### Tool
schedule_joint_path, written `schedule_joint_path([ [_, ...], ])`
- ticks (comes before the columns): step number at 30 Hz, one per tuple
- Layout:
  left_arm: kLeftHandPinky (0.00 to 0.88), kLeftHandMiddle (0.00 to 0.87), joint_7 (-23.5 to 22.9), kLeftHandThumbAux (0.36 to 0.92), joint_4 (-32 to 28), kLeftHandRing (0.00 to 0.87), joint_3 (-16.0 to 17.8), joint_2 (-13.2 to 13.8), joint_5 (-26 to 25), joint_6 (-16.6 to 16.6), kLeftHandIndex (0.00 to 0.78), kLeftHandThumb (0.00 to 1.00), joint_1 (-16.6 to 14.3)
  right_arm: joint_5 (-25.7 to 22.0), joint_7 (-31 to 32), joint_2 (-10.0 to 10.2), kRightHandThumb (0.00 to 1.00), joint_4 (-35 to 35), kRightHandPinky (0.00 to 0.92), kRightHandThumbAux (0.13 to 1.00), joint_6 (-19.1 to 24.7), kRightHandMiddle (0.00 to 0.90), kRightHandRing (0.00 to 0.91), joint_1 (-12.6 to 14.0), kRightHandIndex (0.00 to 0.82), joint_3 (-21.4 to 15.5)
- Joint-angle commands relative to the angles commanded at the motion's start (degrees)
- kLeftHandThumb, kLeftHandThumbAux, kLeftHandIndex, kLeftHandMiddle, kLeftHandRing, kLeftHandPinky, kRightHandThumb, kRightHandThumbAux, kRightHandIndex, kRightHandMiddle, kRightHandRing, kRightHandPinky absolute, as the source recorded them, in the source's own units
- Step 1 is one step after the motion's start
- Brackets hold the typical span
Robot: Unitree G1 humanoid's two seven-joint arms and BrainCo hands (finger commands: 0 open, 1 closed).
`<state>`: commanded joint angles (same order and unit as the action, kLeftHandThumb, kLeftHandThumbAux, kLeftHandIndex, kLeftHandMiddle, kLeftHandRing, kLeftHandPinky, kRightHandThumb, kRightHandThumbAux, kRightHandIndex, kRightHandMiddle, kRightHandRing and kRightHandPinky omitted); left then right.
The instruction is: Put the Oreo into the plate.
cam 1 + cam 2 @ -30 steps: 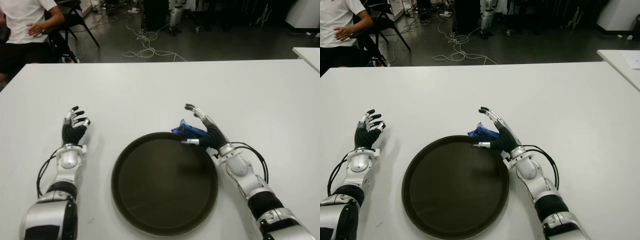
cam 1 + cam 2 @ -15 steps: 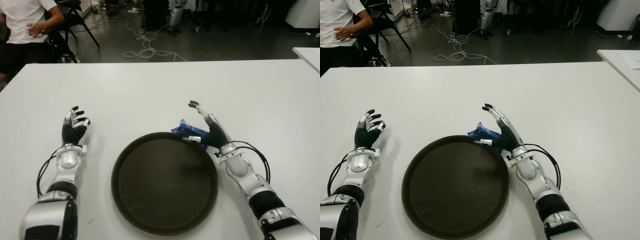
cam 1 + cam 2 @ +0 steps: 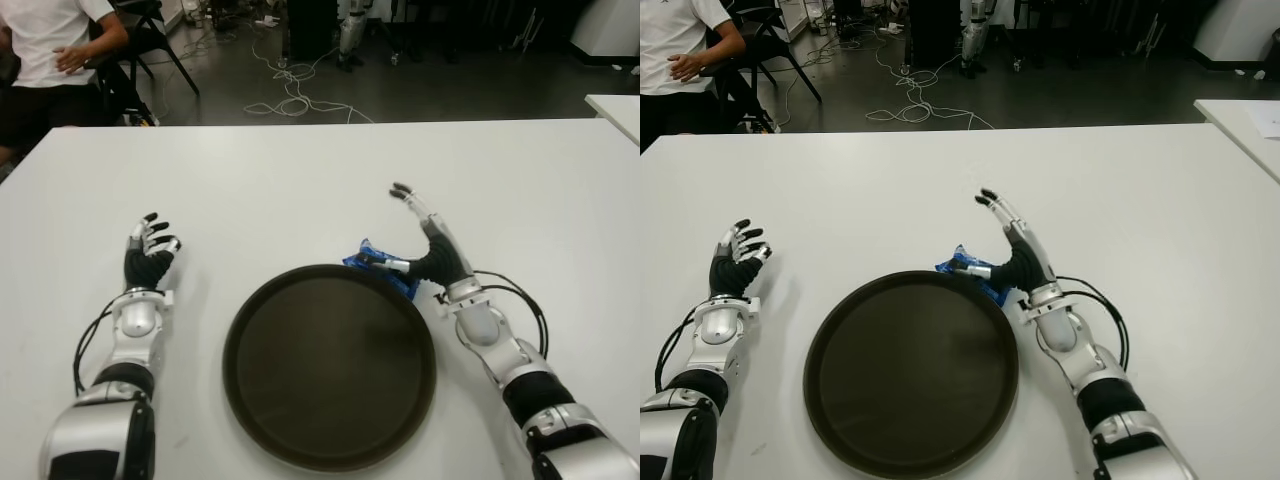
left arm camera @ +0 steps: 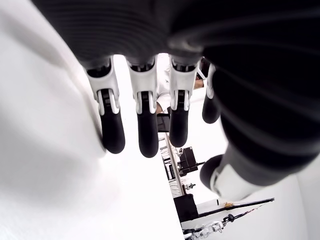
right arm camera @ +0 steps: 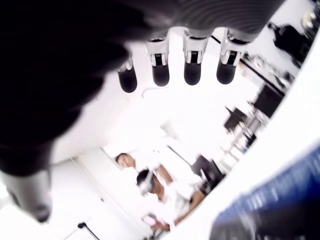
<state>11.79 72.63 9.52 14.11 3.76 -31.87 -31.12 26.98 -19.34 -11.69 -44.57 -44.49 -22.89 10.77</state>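
Observation:
A blue Oreo packet (image 3: 380,266) lies on the white table (image 3: 300,190), touching the far right rim of the round dark plate (image 3: 329,365). My right hand (image 3: 418,238) stands open right beside the packet, fingers raised and spread, thumb tip reaching over it. The packet shows as a blue blur (image 5: 270,210) in the right wrist view, under the straight fingers (image 5: 193,70). My left hand (image 3: 148,250) is open on the table's left side, well left of the plate, fingers extended (image 4: 142,125).
A person in a white shirt (image 3: 55,45) sits beyond the far left corner of the table. Cables (image 3: 290,100) lie on the floor behind. Another white table's edge (image 3: 615,105) shows at the far right.
My right hand has tilted up and shifted slightly right, its fingers rising away from the plate rim; the thumb stays by the packet. The Oreo packet and left hand have not moved.

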Motion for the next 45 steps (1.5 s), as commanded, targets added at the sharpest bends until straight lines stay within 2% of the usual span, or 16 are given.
schedule_joint_path([
  [7, 0.296, 0.228, 0.8, 0.721, 0.0, 0.254, -0.2, -0.1, 0.3, 0.1, 0.151, 0.293, 0.0, 2.1, -3.0, -0.7, 0.0, -0.5, 0.0, 0.608, -0.8, 0.0, 0.0, -0.7, 0.0, 0.8],
  [15, 0.301, 0.236, 1.3, 0.721, 0.0, 0.259, -0.2, -0.3, 0.2, 0.1, 0.154, 0.304, -0.1, 2.3, -3.7, -1.1, 0.0, -1.3, 0.0, 0.619, -0.8, 0.0, 0.0, -1.2, 0.0, 0.9],
  [29, 0.295, 0.221, 2.1, 0.693, 0.1, 0.247, -0.4, -0.4, 0.2, 0.8, 0.141, 0.292, -0.2, 1.3, -1.9, -1.7, 0.0, 0.3, 0.0, 0.59, 4.4, 0.0, 0.0, -1.3, 0.0, 0.3],
  [45, 0.32, 0.239, 1.8, 0.698, 0.1, 0.268, -0.7, -0.2, 0.3, 0.6, 0.155, 0.323, -0.1, 1.4, -0.4, -2.1, 0.0, -0.2, 0.0, 0.567, 8.0, 0.0, 0.0, -1.9, 0.0, 0.7],
])
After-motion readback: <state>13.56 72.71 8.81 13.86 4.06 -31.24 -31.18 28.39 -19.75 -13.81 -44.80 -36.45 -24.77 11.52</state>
